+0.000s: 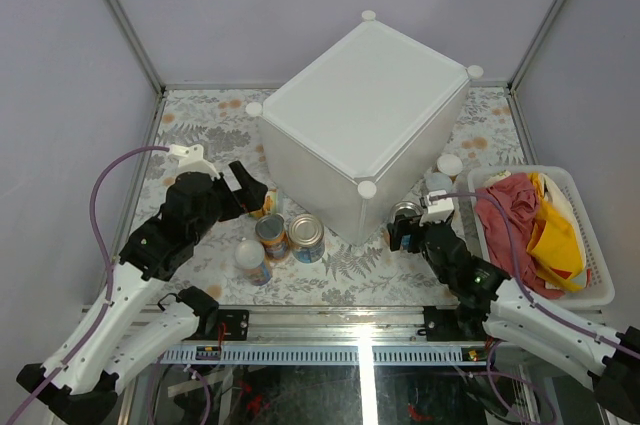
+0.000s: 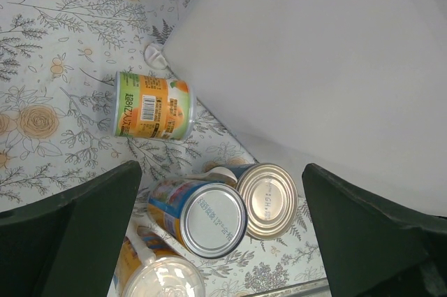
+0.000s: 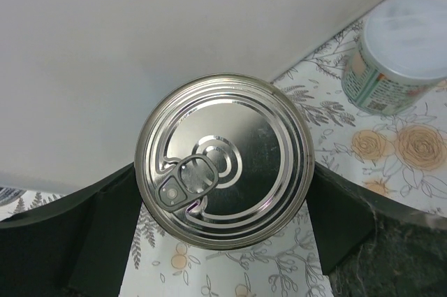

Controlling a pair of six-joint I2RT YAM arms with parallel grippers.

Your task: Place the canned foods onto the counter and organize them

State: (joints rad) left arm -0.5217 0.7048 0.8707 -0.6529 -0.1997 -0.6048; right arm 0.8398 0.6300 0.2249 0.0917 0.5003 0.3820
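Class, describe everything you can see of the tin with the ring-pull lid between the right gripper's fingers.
The ring-pull tin is a round silver metal can. Its lid is ribbed in concentric rings, and its grey pull tab lies flat, unopened. It sits upright over the floral table cover, beside the white counter. The right gripper flanks it, fingers hugging both sides.

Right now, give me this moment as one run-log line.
left gripper: open, empty, above grouped cans | right gripper: shut on pull-tab can beside counter | counter top: no cans
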